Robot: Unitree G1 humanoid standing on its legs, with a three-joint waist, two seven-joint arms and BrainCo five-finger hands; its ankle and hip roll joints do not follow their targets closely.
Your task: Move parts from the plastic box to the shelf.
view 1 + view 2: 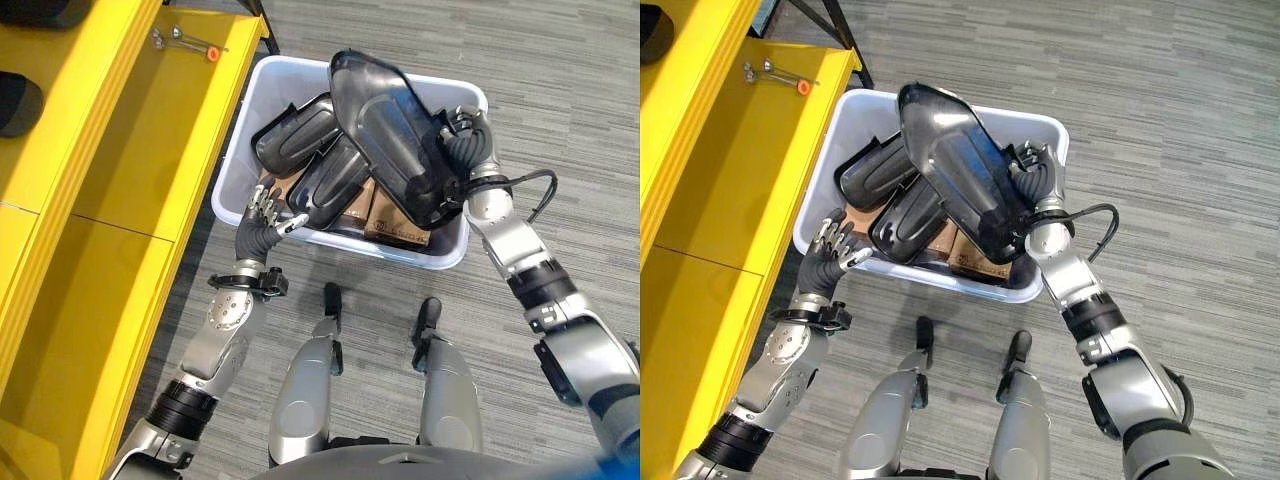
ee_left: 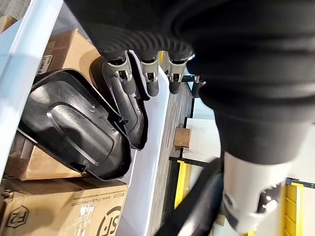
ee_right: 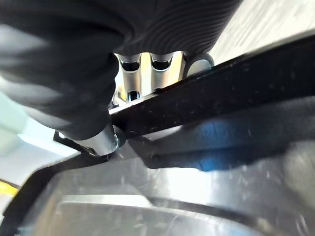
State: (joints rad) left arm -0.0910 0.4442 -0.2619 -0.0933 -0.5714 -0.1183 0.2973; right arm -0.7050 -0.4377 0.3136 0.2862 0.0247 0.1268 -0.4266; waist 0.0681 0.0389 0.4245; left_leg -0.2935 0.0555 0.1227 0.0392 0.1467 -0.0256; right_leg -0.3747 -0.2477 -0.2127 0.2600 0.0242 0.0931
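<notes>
A white plastic box [image 1: 240, 150] on the floor holds black moulded parts [image 1: 295, 135] lying on brown cartons [image 1: 395, 225]. My right hand [image 1: 465, 150] is shut on the rim of a large black part [image 1: 385, 130], which is raised and tilted over the box. In the right wrist view the fingers [image 3: 147, 73] pinch that part's dark edge [image 3: 221, 93]. My left hand [image 1: 262, 215] hovers at the box's near left corner, fingers relaxed and holding nothing. In the left wrist view its fingers [image 2: 147, 78] reach over a black part [image 2: 74, 128] inside the box.
A yellow shelf [image 1: 130, 150] runs along the left, close to the box. A wrench and a small orange piece [image 1: 185, 40] lie at its far end, and a dark object [image 1: 15, 100] sits on the higher level. Grey carpet surrounds the box.
</notes>
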